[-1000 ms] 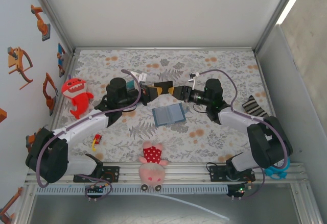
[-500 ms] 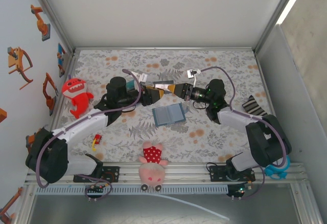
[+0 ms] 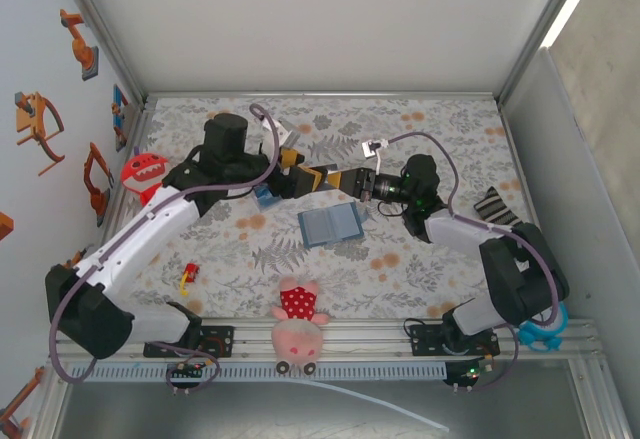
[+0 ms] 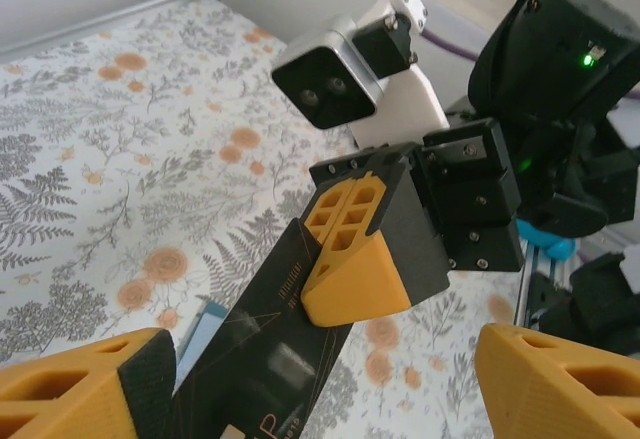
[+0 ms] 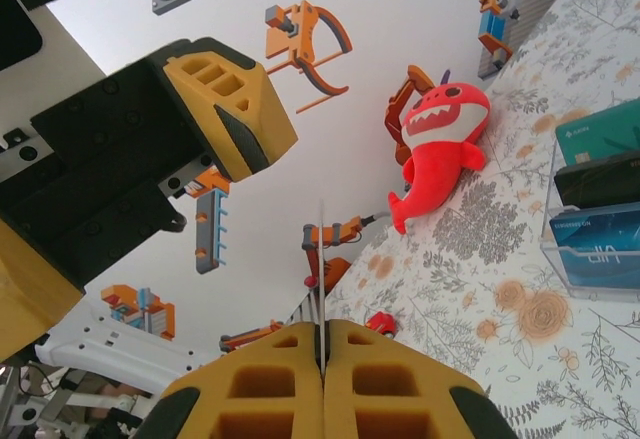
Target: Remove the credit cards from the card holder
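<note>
We see the right gripper [image 4: 352, 259] clamped tight on one end of a black card [image 4: 262, 359], whose thin edge shows pinched between the pads in its wrist view. The left gripper [image 4: 320, 399] stands wide, a finger on either side of that card. The card holder [image 3: 331, 226] lies open flat on the floral table [image 3: 440, 129], just nearer the bases than both grippers.
</note>
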